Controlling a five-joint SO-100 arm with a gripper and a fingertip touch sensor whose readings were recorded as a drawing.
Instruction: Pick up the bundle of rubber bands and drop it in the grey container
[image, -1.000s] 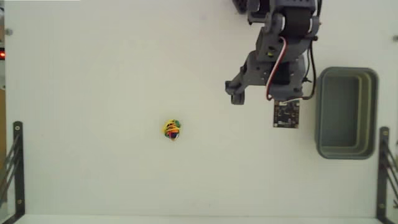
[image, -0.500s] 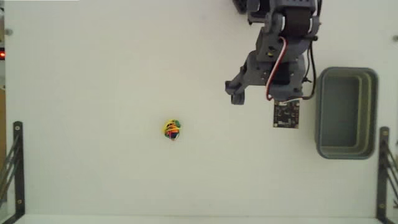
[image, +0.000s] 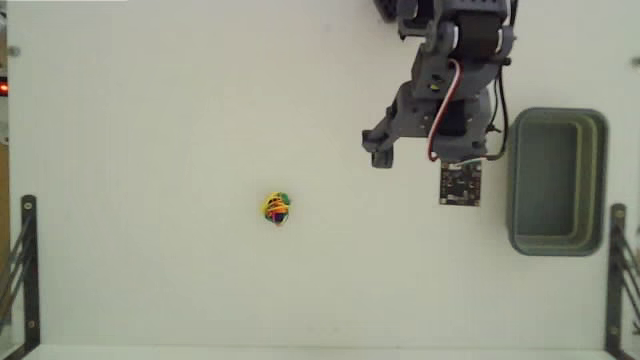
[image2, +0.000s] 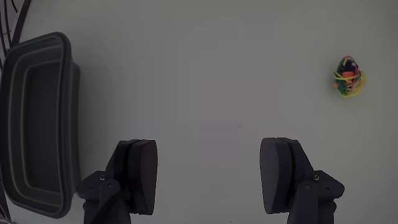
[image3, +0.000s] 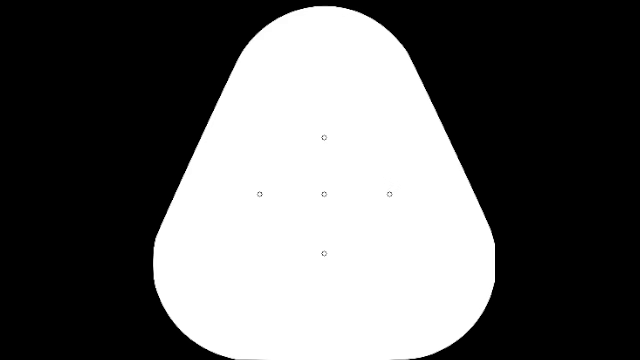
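The pincer is spread wide and empty above the counter. The bundle of rubber bands lies far from it, well apart from the grey container. So tiny a clump may slip between the fingers if the approach is off-centre.

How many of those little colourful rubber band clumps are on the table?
1. The bundle of rubber bands lies alone on the white table, left of the arm in the fixed view, and at the upper right in the wrist view. None shows inside the grey container.
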